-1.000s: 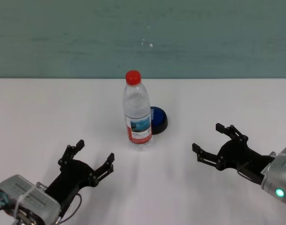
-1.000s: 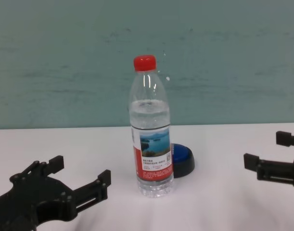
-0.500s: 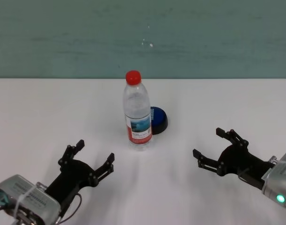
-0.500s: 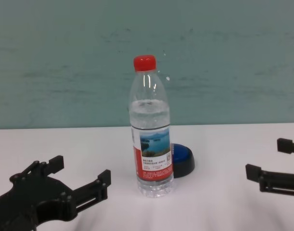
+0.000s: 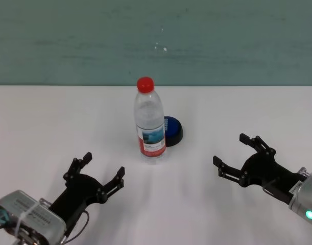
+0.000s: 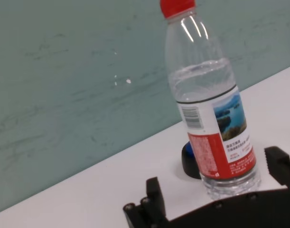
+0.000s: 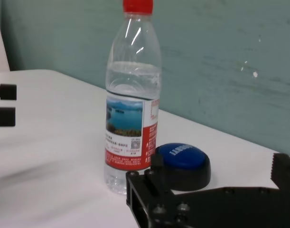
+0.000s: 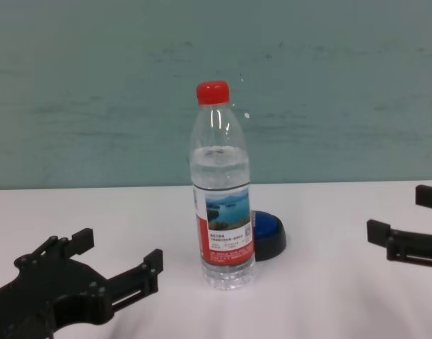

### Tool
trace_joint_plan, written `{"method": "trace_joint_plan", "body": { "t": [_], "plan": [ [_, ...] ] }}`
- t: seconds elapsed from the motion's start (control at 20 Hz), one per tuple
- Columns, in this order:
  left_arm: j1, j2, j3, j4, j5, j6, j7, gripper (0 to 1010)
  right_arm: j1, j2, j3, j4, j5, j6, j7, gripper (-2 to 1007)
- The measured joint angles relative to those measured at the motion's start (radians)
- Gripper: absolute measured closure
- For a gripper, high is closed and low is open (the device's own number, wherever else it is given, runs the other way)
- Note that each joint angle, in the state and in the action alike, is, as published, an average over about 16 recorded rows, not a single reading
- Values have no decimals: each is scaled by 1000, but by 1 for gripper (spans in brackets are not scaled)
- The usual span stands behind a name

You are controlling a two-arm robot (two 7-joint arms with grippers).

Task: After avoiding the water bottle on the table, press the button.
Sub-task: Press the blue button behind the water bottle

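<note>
The water bottle (image 5: 149, 124) (image 8: 223, 191) (image 6: 211, 104) (image 7: 131, 99) stands upright near the middle of the white table (image 5: 43, 127), clear with a red cap and a lake label. Just behind it and to its right sits the blue button (image 5: 172, 129) (image 8: 268, 233) (image 7: 182, 159) on its black base; only its black edge (image 6: 189, 161) and a sliver of blue show in the left wrist view. My right gripper (image 5: 231, 155) (image 8: 403, 219) is open, low over the table, well to the right of both. My left gripper (image 5: 94, 171) (image 8: 117, 258) rests open at the front left, short of the bottle.
A teal wall (image 5: 156, 41) rises behind the table's far edge. Bare white tabletop lies between each gripper and the bottle.
My right gripper has drifted slightly to the right and upwards, away from the bottle. The left arm, bottle and button have not moved.
</note>
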State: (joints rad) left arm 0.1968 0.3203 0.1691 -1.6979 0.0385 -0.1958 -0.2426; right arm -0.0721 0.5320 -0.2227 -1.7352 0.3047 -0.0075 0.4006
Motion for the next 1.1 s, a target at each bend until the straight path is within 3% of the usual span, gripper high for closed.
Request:
{"method": "trace_joint_plan", "body": {
  "t": [0.65, 0.85, 1.1],
  "plan": [
    [0, 0, 0, 0, 0, 0, 0, 10, 7, -5, 4, 3, 10, -7, 5, 2],
    [0, 0, 0, 0, 0, 0, 0, 10, 36, -9, 3, 29, 19, -13, 16, 2],
    [0, 0, 0, 0, 0, 0, 0, 10, 98, -16, 2, 86, 31, -23, 34, 2]
  ]
}}
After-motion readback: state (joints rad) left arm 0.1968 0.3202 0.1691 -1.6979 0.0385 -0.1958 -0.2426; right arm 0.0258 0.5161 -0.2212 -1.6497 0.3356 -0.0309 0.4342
